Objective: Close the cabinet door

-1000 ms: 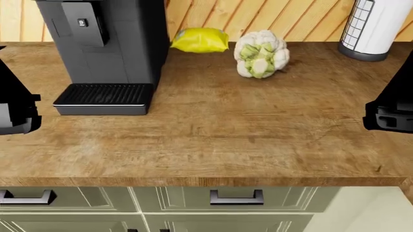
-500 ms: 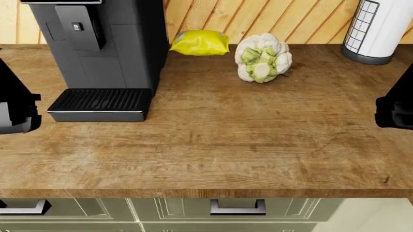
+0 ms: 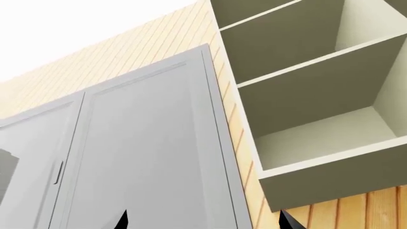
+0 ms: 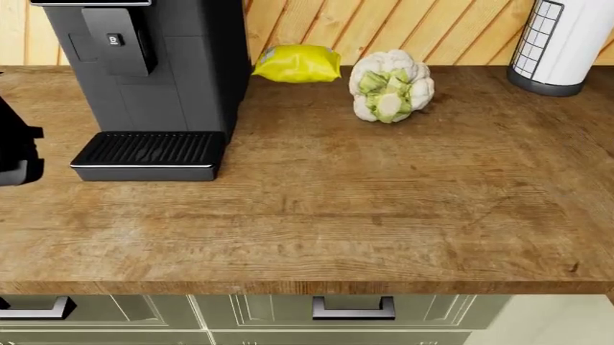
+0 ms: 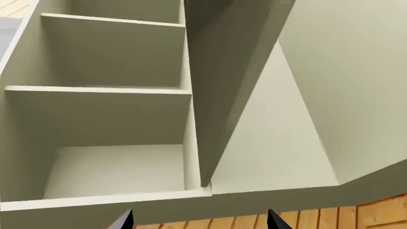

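The right wrist view looks up into an open wall cabinet [image 5: 114, 119] with bare shelves. To one side of it a wide pale panel [image 5: 346, 81] stands out from the frame and looks like the swung-open cabinet door. My right gripper [image 5: 198, 220] is open below the cabinet's bottom edge and touches nothing. The left wrist view shows the same open shelves [image 3: 318, 90] beside closed grey doors [image 3: 146, 157]. There my left gripper [image 3: 205, 220] is open and holds nothing. In the head view only a black part of my left arm [image 4: 14, 151] shows at the left edge.
On the wooden counter [image 4: 336, 208] stand a black coffee machine [image 4: 144, 79], a yellow bag [image 4: 298, 62], a cauliflower [image 4: 389, 85] and a paper towel roll [image 4: 566, 43]. Drawers with handles [image 4: 353, 309] run under the counter's front edge.
The head view shifted a little a second ago, then held still. My right arm has left the head view. The left arm has moved up and further toward the left edge.
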{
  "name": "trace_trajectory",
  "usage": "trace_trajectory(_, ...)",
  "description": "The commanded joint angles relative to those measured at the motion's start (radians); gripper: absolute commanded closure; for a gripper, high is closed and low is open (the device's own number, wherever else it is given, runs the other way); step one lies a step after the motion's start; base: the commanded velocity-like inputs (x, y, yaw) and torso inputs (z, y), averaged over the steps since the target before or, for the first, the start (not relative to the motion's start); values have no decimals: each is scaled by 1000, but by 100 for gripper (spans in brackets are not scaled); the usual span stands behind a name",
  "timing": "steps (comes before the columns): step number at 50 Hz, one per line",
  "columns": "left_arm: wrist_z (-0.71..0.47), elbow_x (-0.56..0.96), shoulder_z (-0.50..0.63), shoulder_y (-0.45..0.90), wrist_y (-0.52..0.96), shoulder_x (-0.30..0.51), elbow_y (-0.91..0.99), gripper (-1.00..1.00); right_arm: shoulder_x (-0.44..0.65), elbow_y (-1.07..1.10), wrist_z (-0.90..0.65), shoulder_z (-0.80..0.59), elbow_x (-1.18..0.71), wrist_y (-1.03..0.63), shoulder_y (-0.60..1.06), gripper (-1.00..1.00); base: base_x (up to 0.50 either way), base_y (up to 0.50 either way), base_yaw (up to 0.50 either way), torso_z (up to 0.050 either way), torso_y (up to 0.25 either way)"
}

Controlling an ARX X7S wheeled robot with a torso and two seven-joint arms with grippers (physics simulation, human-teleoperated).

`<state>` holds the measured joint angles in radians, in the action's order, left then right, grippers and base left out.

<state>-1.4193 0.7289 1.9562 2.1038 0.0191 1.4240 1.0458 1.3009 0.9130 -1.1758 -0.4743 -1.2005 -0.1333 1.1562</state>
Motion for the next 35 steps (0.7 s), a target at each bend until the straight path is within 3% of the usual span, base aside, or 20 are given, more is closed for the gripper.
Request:
trace_trajectory(1,-10,13,109,118,0,-4,1,-100,-68,-100,54,19,-38,-80,136,-100,0,0,0,0,0)
trace_trajectory(14,-28,22,223,232,-9,-20,1,-100,-103,-228,104,30,-12,-72,157,-100,0,0,0,0,0)
trace_trajectory(35,-28,42,215,243,6,-38,1,-100,-72,-372,128,91,-20,-30,160,-100,0,0,0,0,0)
